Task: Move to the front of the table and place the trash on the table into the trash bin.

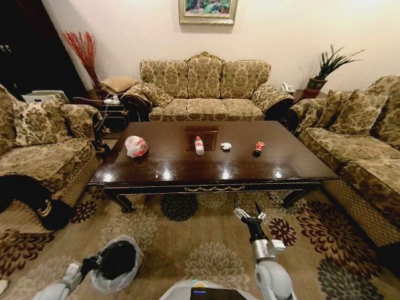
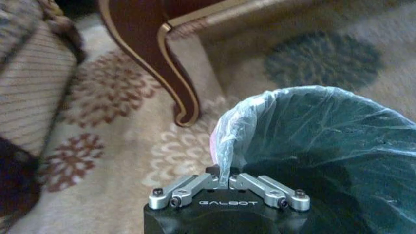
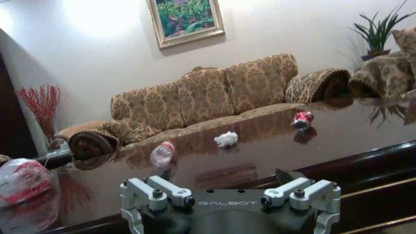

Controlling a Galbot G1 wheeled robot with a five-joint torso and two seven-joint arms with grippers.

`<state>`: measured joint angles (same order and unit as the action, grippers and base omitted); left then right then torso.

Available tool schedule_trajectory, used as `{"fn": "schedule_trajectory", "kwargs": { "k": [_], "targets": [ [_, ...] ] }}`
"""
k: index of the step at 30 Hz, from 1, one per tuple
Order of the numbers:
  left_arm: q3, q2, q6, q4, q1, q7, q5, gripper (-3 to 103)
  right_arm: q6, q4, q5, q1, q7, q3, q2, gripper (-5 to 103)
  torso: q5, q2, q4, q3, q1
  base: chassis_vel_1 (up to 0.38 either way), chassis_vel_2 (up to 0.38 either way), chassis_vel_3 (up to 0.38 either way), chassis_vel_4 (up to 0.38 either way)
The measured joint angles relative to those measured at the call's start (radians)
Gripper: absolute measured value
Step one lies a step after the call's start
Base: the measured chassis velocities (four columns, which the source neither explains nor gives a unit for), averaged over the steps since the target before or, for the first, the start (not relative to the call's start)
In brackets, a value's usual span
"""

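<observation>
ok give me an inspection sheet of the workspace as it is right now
surface: glossy dark table, standing on a patterned rug.
job's things: white-and-pink bag bundle, bottle, paper wad and red wrapper in a row across the table; trash bin with liner, held at the robot's lower left.
clutter: nothing seen on the table besides the trash.
grippers: left gripper shut on the liner at the bin's rim; right gripper open, in front of the table's near edge.
cables: white cable on the side table at back left.
surroundings: floral sofas on three sides, potted plant, framed picture.
</observation>
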<state>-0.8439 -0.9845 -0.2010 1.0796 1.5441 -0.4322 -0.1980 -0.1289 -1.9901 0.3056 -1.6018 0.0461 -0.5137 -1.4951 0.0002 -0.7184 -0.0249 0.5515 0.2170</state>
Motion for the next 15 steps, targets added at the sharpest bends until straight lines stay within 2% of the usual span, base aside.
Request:
{"fn": "schedule_trajectory", "kwargs": {
  "k": [2, 6, 7, 9, 11, 15],
  "targets": [
    [-0.004, 0.0, 0.004, 0.012, 0.008, 0.004, -0.008, 3, 0.002, -0.002, 0.0, 0.002, -0.001, -0.001, 0.002, 100, 0.0, 0.0, 0.0, 0.0, 0.0, 0.0, 0.0, 0.0, 0.0],
    [-0.054, -0.018, 0.044, 0.165, 0.104, 0.064, -0.117, 3, 0.022, -0.022, 0.005, 0.024, -0.004, -0.008, 0.016, 100, -0.0009, 0.0, 0.0001, 0.0, 0.0, 0.0, 0.0, 0.0, 0.0],
    [-0.054, -0.018, 0.044, 0.165, 0.104, 0.064, -0.117, 3, 0.022, -0.022, 0.005, 0.024, -0.004, -0.008, 0.016, 100, -0.0009, 0.0, 0.0001, 0.0, 0.0, 0.0, 0.0, 0.0, 0.0],
    [-0.094, -0.035, 0.061, 0.236, 0.134, 0.113, -0.166, 3, 0.03, -0.026, 0.014, 0.034, -0.006, -0.009, 0.033, 100, 0.0, 0.0, 0.0003, 0.0, 0.0, 0.0, 0.0, 0.0, 0.0],
    [-0.105, -0.04, 0.065, 0.253, 0.141, 0.124, -0.177, 3, 0.031, -0.028, 0.015, 0.036, -0.006, -0.008, 0.037, 100, -0.0002, 0.0, 0.0002, 0.0, 0.0, 0.0, 0.0, 0.0, 0.0],
    [-0.194, -0.08, 0.084, 0.405, 0.196, 0.191, -0.265, 3, 0.04, -0.037, 0.021, 0.048, -0.006, -0.017, 0.057, 100, -0.0004, 0.0, 0.0005, 0.0, 0.0, 0.0, 0.0, 0.0, 0.0]
  ]
}}
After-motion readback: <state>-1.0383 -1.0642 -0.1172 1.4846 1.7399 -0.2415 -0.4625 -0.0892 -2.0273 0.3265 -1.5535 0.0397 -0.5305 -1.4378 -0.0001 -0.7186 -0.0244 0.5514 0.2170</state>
